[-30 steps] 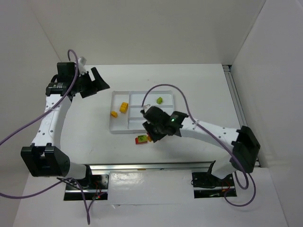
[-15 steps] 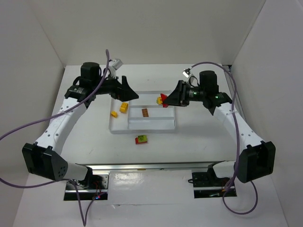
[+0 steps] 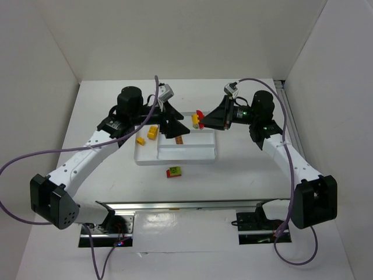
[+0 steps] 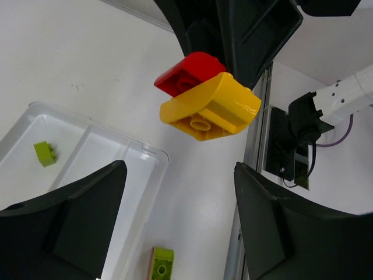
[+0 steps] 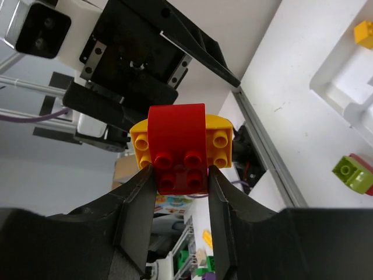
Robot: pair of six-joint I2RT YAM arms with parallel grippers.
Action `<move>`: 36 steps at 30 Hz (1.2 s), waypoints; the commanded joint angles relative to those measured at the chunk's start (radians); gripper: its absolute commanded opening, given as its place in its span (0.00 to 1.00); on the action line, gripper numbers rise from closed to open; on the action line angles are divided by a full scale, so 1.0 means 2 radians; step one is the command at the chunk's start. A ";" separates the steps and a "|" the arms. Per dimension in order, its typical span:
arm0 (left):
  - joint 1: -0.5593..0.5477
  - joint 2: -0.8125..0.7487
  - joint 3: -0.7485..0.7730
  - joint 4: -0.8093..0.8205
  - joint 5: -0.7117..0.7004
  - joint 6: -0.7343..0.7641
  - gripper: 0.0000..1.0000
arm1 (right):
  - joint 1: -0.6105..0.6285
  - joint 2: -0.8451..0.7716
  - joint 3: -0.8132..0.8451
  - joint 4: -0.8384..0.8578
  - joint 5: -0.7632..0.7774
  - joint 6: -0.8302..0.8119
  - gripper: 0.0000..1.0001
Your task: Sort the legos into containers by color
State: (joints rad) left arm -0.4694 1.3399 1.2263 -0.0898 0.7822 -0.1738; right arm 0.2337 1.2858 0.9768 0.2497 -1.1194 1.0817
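My right gripper is shut on a stacked red-and-yellow lego pair and holds it in the air above the tray's far edge. In the right wrist view the fingers clamp the red brick, with the yellow one behind it. My left gripper is open and faces the pair from the left, a little apart from it. In the left wrist view the pair hangs beyond the open jaws. The white tray holds two yellow legos, a brownish orange one and a green one.
A green-and-red lego pair lies on the table just in front of the tray; it also shows in the left wrist view and the right wrist view. A metal rail runs along the near table edge.
My left arm swung in from the far left until its open gripper reached the tray's middle. My right arm lifted the red-and-yellow pair and has moved toward the far side of the table.
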 commanded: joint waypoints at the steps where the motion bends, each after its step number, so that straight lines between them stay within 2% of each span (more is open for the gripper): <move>1: -0.012 0.002 0.019 0.064 0.002 0.022 0.85 | 0.004 -0.006 0.002 0.078 -0.026 0.051 0.23; 6: -0.051 0.002 0.023 0.077 -0.057 0.039 0.85 | 0.004 -0.001 -0.002 0.119 -0.031 0.095 0.23; 13: -0.089 0.007 0.028 0.093 -0.117 0.049 0.82 | 0.004 -0.001 -0.007 0.114 -0.026 0.095 0.23; 17: -0.100 0.007 0.033 0.093 -0.143 0.064 0.76 | 0.009 -0.001 -0.014 0.121 -0.026 0.095 0.23; 22: -0.100 0.001 0.033 0.089 -0.143 0.075 0.73 | 0.009 -0.001 -0.018 0.121 -0.026 0.100 0.24; 27: -0.100 -0.025 0.033 0.060 -0.125 0.118 0.73 | 0.000 -0.001 -0.018 0.111 -0.036 0.094 0.24; 30: -0.100 -0.040 0.024 0.055 -0.113 0.140 0.81 | 0.000 -0.001 -0.018 0.106 -0.036 0.090 0.24; 36: -0.100 -0.085 -0.022 0.089 -0.120 0.187 0.84 | 0.000 -0.001 -0.014 0.075 -0.045 0.074 0.24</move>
State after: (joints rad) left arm -0.6674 1.2140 1.2045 0.0154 0.5259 0.1104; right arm 0.2375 1.2869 0.9401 0.4278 -1.1843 1.2587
